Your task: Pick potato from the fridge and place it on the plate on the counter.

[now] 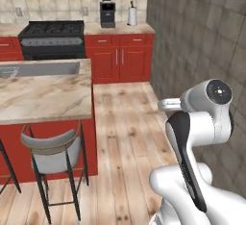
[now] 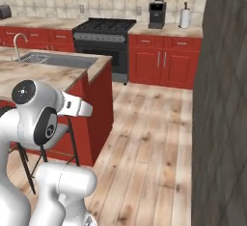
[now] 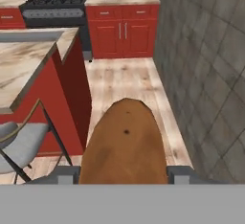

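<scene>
Stool, grey seat, at far left beside the red island with its marbled top. Potato, brown and dull-skinned, in the middle of my hand view, clamped between my claw fingers, carried above the wooden floor. Worktop at the far wall over red doors, bearing a coffee machine. Grey tiled wall at right.
</scene>
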